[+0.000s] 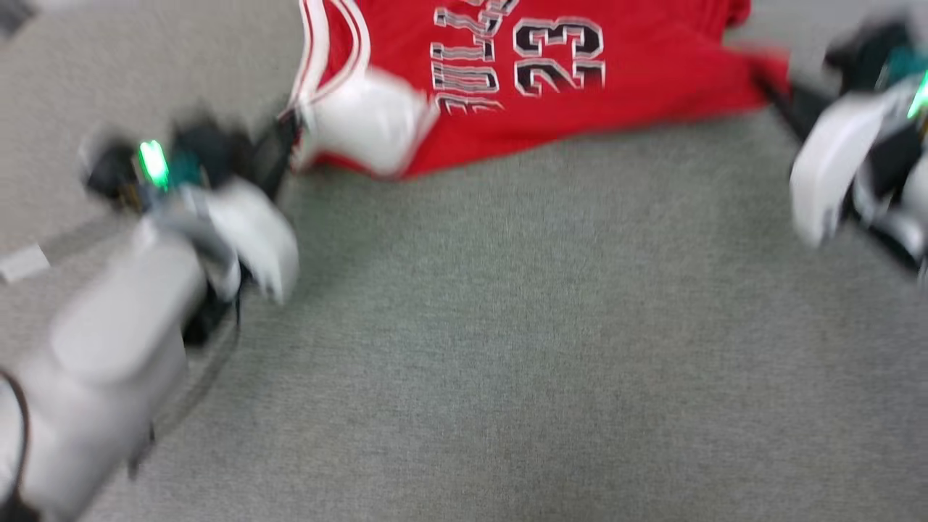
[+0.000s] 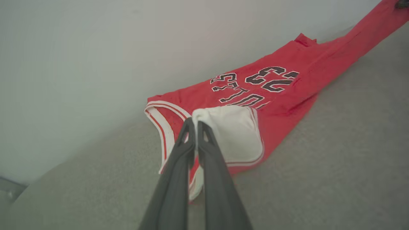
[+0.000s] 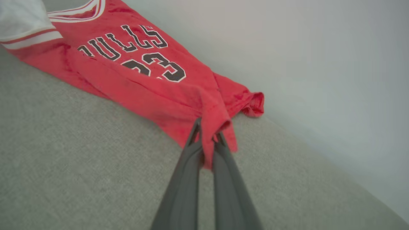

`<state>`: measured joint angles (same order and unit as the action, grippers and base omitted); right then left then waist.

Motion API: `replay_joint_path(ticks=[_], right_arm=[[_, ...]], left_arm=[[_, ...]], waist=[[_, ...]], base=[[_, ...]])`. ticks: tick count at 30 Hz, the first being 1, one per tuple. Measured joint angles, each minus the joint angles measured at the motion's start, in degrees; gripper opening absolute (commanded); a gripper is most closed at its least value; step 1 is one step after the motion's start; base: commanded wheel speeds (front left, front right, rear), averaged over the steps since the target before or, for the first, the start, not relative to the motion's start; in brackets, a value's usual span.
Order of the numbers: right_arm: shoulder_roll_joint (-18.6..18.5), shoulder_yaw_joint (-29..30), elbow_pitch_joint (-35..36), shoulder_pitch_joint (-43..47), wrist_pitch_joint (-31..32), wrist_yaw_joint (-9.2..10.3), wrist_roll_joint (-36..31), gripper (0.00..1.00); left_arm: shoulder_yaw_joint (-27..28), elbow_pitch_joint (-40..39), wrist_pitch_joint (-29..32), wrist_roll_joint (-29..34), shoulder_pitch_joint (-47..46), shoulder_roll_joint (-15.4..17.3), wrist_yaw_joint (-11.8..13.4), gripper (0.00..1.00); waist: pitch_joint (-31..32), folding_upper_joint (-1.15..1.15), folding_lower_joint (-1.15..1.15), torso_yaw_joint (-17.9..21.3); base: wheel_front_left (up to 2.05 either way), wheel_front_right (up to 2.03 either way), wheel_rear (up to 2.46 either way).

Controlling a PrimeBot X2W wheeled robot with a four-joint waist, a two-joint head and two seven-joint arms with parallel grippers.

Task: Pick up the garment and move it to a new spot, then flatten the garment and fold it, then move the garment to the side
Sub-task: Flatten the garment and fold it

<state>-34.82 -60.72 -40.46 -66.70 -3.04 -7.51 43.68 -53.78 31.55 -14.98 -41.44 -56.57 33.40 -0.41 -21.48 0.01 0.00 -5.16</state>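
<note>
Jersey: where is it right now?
The jersey lies top centre in the head view on the grey surface, left pincer gripping its white sleeve, right pincer a red corner.

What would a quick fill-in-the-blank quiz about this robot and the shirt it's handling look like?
1. The left gripper pinches the ____ sleeve of the jersey.
2. The right gripper pinches a ____ corner of it.
3. Beside the BULLS lettering, its number reads ____.
Missing words: white; red; 23.

one garment (image 1: 638,94), two end effectors (image 2: 195,123) (image 3: 208,131), one grey surface (image 1: 507,326)
</note>
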Motion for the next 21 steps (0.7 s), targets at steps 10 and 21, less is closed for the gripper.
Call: replay_joint_path(ticks=[10,21], right_arm=[[-4.2,-2.9,5.6,19.1,-1.0,0.00,2.9,0.00],[-10.5,-1.6,12.9,38.2,0.5,0.00,5.5,0.00]], left_arm=[[-4.5,-10.2,2.1,-5.2,22.7,5.5,3.9,0.00],[-7.5,-22.5,6.0,-12.2,42.0,14.4,10.0,0.00]], waist=[[9.7,0.00,-0.01,-0.3],[20.2,0.00,-0.02,-0.7]], base=[[0.00,0.00,0.00],[0.00,0.00,0.00]])
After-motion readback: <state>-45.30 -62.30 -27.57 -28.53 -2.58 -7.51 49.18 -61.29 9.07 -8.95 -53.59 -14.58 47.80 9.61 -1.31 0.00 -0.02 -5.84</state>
